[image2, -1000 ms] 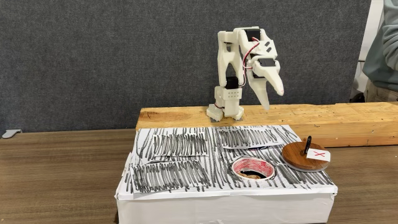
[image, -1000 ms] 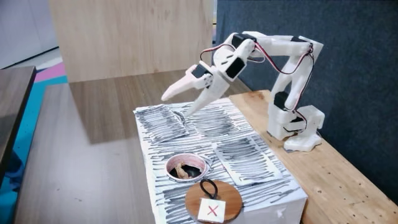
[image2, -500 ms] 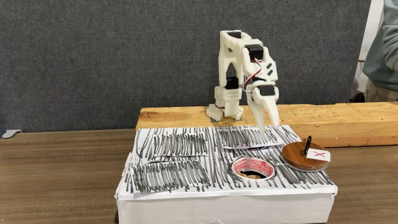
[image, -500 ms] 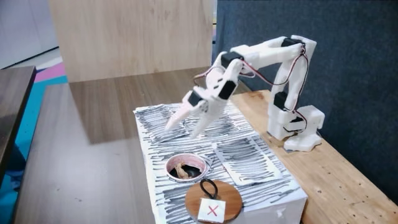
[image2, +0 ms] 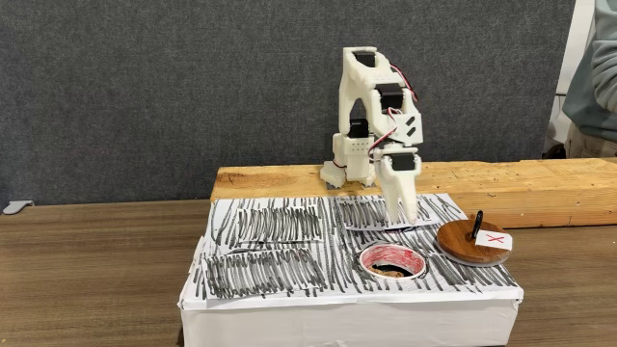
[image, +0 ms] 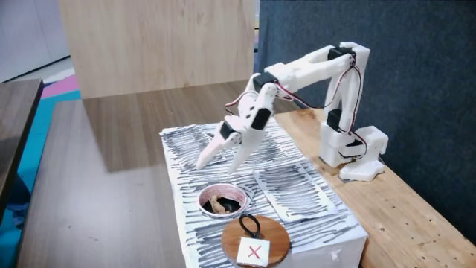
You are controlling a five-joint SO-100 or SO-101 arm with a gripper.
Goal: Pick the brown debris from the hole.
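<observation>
The white two-finger gripper (image: 214, 165) has swung forward and come down over the last second, from high above the black-scribbled white box (image: 297, 190) to just over its top, nearer the round dark hole with a pinkish-white rim (image2: 392, 259). Its fingers (image2: 406, 209) seem slightly parted, as before.

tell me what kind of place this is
Probably a lab or hobby robotics test bench: a small white robot arm on a wood plank, a scribbled white box with a hole, and a grey felt partition behind.

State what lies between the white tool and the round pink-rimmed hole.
Bare black-scribbled paper box top; in both fixed views the tool hangs apart from the hole.
</observation>
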